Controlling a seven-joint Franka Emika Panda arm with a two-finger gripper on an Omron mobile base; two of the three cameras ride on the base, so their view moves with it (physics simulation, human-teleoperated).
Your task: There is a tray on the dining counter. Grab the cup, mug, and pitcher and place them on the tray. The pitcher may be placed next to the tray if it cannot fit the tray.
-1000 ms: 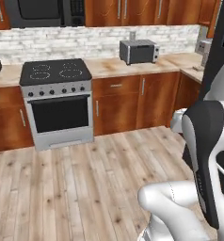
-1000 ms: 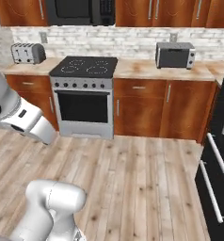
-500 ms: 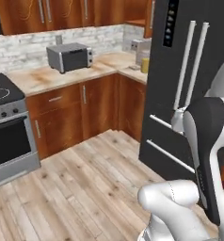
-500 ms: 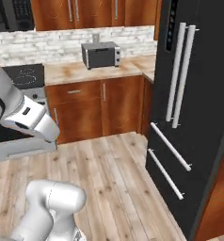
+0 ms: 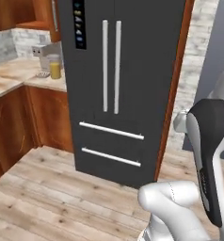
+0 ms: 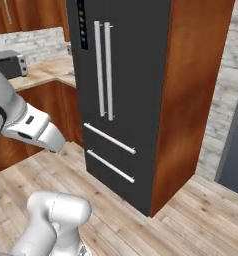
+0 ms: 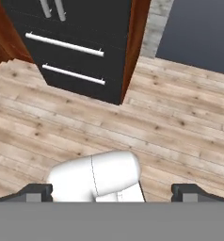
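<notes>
The pitcher [image 5: 55, 69], a clear glass with orange liquid, stands on the corner kitchen counter [image 5: 20, 75] at the far left of the left base view, just left of the fridge. My gripper [image 7: 113, 193] is open, its two dark fingertips [image 7: 36, 193] set wide apart at the bottom of the hand view, which looks down at the wooden floor. Nothing lies between them. The tray, the dining counter, the cup and the mug are out of view.
A tall black fridge [image 5: 118, 70] with a wood side panel [image 6: 191, 100] stands straight ahead. A grey coffee machine [image 5: 44, 51] sits behind the pitcher, and a toaster oven [image 6: 8, 64] further left. A dark grey surface [image 7: 198, 33] lies to the right of the fridge.
The whole picture has swung right as the base turned: the stove and the toaster oven slid off to the left and the fridge came to the centre. The gripper stayed open.
</notes>
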